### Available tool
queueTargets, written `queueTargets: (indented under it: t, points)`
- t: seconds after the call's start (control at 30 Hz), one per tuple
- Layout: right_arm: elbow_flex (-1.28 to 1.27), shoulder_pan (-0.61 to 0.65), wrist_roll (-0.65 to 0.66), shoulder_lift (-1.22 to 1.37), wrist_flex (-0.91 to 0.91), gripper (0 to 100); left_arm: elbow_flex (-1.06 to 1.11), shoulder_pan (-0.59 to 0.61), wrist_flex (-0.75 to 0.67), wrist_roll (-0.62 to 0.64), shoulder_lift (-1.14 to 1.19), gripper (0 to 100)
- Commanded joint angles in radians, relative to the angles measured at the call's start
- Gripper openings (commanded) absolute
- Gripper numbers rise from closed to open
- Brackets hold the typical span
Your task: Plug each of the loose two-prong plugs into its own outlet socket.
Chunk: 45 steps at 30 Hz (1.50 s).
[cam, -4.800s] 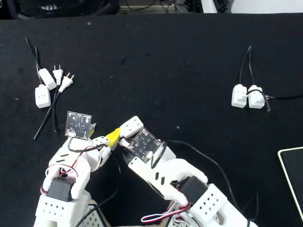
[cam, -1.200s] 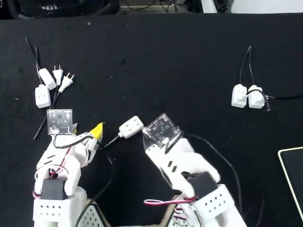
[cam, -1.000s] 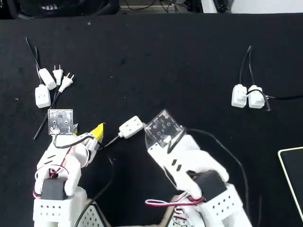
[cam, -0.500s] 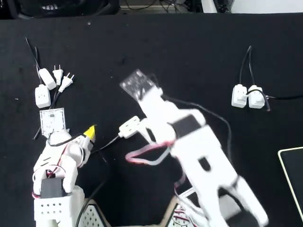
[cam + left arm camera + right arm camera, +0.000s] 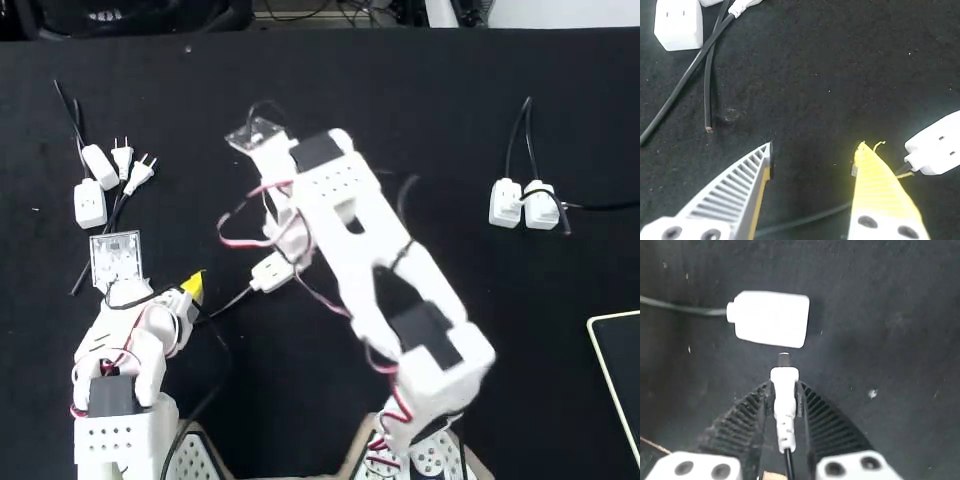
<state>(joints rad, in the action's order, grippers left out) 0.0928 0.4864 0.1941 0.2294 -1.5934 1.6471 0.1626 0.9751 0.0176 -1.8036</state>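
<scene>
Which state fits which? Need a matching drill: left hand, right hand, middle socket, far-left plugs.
Things:
1. left hand
2. right hand
3. middle socket
4. far-left plugs

States:
a. shut on a plug
b. lying loose by black cables
c. open, holding nothing
d. unplugged, just ahead of the held plug

Pairs: 1-c, 2-a, 3-d, 4-b

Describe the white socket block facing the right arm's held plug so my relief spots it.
On the black table, find the white right arm stretched over the middle. Beside it lies a white rectangular socket block, its thin black cord running toward the left arm's yellow finger. Unlike the white blocks clustered at the left and right edges, it lies alone.
</scene>
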Motion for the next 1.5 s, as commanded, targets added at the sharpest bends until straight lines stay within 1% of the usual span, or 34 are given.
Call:
queueTargets:
  t: [0.0, 0.1, 0.2, 0.3, 0.5, 0.87, 1.13, 1.33, 1.47]
  points:
    - [0.208, -0.011, -0.006, 0.087, -0.026, 1.1, -0.012, 0.004, -0.006, -0.011, -0.005, 27]
    - [0.283, -0.008, -0.008, 0.151, -0.063, 1.1, -0.012, 0.004, -0.006, -0.011, -0.005, 27]
    - [0.401, -0.011, -0.008, 0.216, -0.164, 1.1, -0.012, 0.004, -0.006, -0.011, -0.005, 27]
    - [0.455, -0.014, -0.008, 0.249, -0.173, 1.0, -0.013, 0.004, -0.006, -0.011, -0.005, 27]
    - [0.450, 0.018, -0.008, 0.282, -0.173, 1.0, -0.013, 0.005, -0.006, -0.011, -0.005, 27]
    - [0.450, 0.003, -0.003, 0.378, -0.173, 1.0, -0.013, 0.005, -0.006, -0.011, -0.005, 27]
    - [0.432, 0.000, -0.002, 0.369, -0.175, 1.0, -0.013, 0.005, -0.006, -0.011, -0.005, 27]
    - [0.346, 0.025, -0.002, 0.277, -0.175, 1.0, -0.013, 0.005, -0.006, -0.011, -0.005, 27]
    - [0.332, 0.025, -0.002, 0.263, -0.173, 1.0, -0.013, 0.007, -0.006, -0.011, -0.005, 27]
